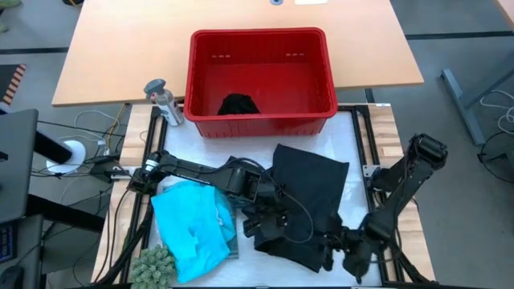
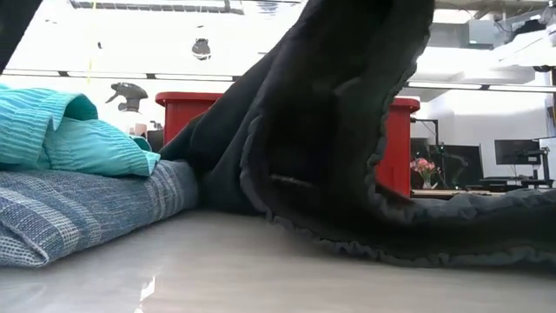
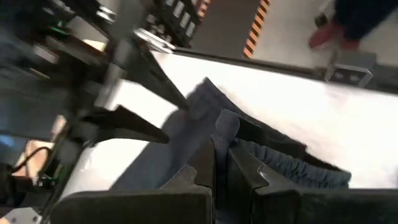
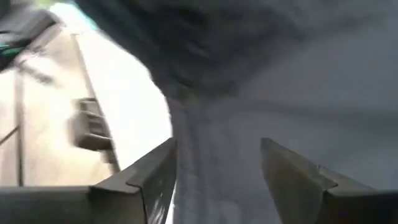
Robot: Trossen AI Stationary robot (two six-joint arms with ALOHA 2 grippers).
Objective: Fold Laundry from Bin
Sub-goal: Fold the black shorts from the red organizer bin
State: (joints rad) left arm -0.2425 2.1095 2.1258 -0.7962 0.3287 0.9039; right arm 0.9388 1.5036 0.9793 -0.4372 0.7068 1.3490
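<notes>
A black garment (image 1: 309, 185) lies spread on the white table top, right of centre. In the low view part of it (image 2: 347, 104) rises off the table. My left gripper (image 1: 269, 210) is shut on it at its left side. My right gripper (image 1: 341, 249) stands open at the garment's near right part, with dark cloth (image 4: 217, 155) between its fingers. A turquoise garment (image 1: 193, 229) rests on a blue-grey striped one (image 2: 78, 209) at the near left. The red bin (image 1: 193, 72) stands at the far side with another black garment (image 1: 238, 104) on its floor. My left gripper pinches a raised fold of the black garment (image 3: 225, 127) between its two fingers, at the garment's left part. The gathered elastic hem (image 3: 292, 165) is partly lifted off the table. Whether my right gripper touches the cloth between its fingers, I cannot tell.
A grey spray bottle (image 1: 163, 100) stands left of the bin. A green spiky object (image 1: 154, 265) sits at the near left corner. Cables run beside the table's left edge (image 1: 104, 160).
</notes>
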